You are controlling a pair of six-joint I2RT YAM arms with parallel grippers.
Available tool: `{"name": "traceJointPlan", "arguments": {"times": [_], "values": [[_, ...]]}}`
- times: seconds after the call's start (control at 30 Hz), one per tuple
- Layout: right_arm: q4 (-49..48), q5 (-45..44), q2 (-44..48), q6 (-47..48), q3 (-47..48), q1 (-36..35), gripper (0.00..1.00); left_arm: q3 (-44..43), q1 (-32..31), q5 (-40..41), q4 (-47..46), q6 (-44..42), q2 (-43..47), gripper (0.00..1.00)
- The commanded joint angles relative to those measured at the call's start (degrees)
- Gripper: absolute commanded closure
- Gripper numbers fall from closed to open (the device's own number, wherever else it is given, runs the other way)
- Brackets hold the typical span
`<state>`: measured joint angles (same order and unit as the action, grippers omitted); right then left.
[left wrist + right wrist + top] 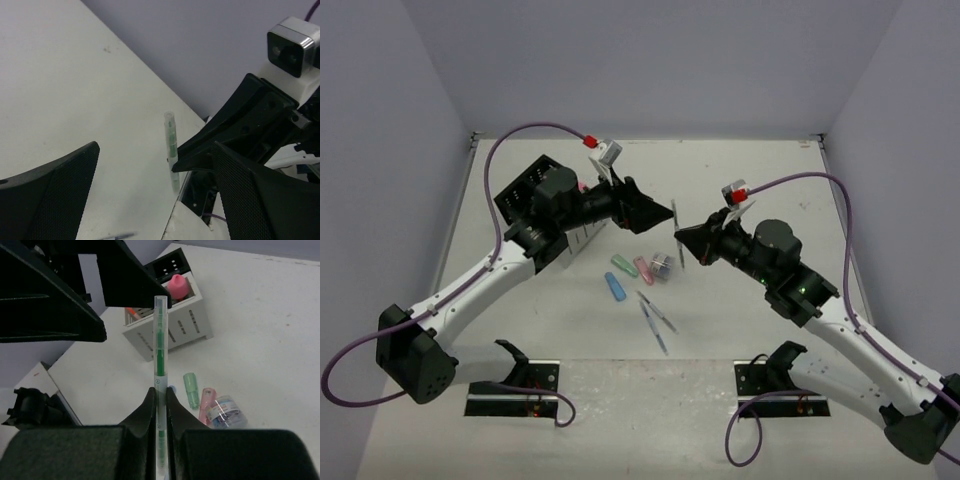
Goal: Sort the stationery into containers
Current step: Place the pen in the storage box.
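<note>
My right gripper (684, 240) is shut on a thin clear pen with a green core (159, 347) and holds it upright above the table. The pen also shows in the top view (676, 228) and in the left wrist view (171, 147). My left gripper (658, 215) is open and empty, with its jaws wide apart facing the pen (155, 200). The white container (172, 327) holds a pink-capped bottle (178, 286) and an orange pen (132, 313). The black container (528, 188) stands behind it. A blue stick (614, 287), a green stick (624, 265), a pink stick (643, 269) and a clear-purple piece (662, 265) lie on the table.
Two thin grey pens (656, 312) lie in front of the sticks. The left arm hangs over the white container (582, 236). The green stick (190, 389), pink stick (205, 403) and clear-purple piece (226, 412) lie below the held pen.
</note>
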<state>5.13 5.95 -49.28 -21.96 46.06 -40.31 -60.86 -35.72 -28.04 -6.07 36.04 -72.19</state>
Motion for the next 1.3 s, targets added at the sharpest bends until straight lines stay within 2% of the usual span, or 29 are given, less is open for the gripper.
{"name": "traceJointPlan", "arguments": {"times": [0.0,0.13,0.23,0.3,0.4,0.43,0.47,0.5,0.53,0.57,0.6,0.63,0.67,0.73,0.8,0.83,0.87,0.97,1.07,1.27], "values": [[-2.7,7.5,-0.9,3.1,-0.4,-0.2,1.0,-1.4,-0.3,-6.7,-9.0,2.3,0.0,0.13],[-4.5,11.2,-0.1,2.3,0.0,-0.3,1.0,-1.6,-0.4,-7.4,-7.9,2.5,-1.7,0.3],[-4.8,11.8,-0.2,2.0,0.9,-0.3,1.0,-1.7,-1.0,-8.7,-7.5,2.9,-3.6,0.58],[-5.9,11.0,-0.4,2.1,1.6,-0.3,1.0,-1.7,-1.1,-10.2,-7.3,3.3,-4.4,0.67],[-6.1,8.8,-0.5,1.9,2.5,-0.3,1.0,-1.3,-1.2,-11.6,-7.0,3.3,-4.4,0.75],[-6.1,8.5,-1.0,2.0,2.9,-0.3,1.0,-1.4,-1.2,-11.8,-6.8,3.1,-4.4,0.94],[-6.0,8.3,-1.3,1.9,3.0,-0.3,1.0,-1.4,-1.2,-11.8,-6.7,3.0,-4.1,0.99],[-5.9,8.1,-1.7,1.7,3.3,-0.3,0.97,-1.6,-1.2,-11.7,-6.7,2.7,-3.9,1.0],[-5.9,8.1,-1.9,1.5,3.4,-0.3,0.87,-1.8,-1.1,-11.4,-6.6,2.3,-3.5,1.0],[-5.6,7.4,-2.2,1.0,3.4,-0.3,0.42,-2.4,-1.0,-8.2,-5.3,1.2,-2.5,1.0],[-5.0,6.2,-2.5,0.5,3.3,-0.3,0.04,-3.5,-0.9,-3.6,-2.9,-0.3,-1.6,1.0],[-3.6,4.1,-2.4,0.2,3.3,-0.3,0.01,-5.4,-0.9,3.8,2.0,-2.7,-1.1,1.0],[-3.5,2.6,-2.3,0.0,3.3,-0.4,0.01,-5.5,-0.9,4.2,6.0,-2.8,-0.6,1.0],[1.4,-2.1,-1.5,0.0,3.7,-0.3,0.01,-10.1,-0.8,31.6,16.9,-7.0,1.4,1.0],[4.8,-4.2,-0.7,0.3,3.9,-0.3,0.01,-11.3,-0.7,43.4,22.1,-8.5,2.9,1.0],[7.3,-6.0,-0.3,0.3,4.0,-0.3,0.01,-11.8,-0.3,54.5,23.6,-9.6,3.5,1.0],[9.2,-7.2,0.1,0.3,4.0,-0.3,0.01,-11.9,0.5,61.7,25.2,-10.4,4.1,1.0],[11.5,-7.9,0.9,0.5,3.2,-0.3,0.01,-10.7,5.2,69.6,25.1,-10.5,3.5,1.0],[11.3,-7.8,2.1,0.4,1.0,-0.3,0.01,-7.7,9.7,72.6,24.1,-8.7,3.3,1.0],[9.6,-5.8,1.9,0.7,-1.9,-0.3,0.01,-0.3,10.4,80.3,20.9,-4.8,6.7,1.0]]}}
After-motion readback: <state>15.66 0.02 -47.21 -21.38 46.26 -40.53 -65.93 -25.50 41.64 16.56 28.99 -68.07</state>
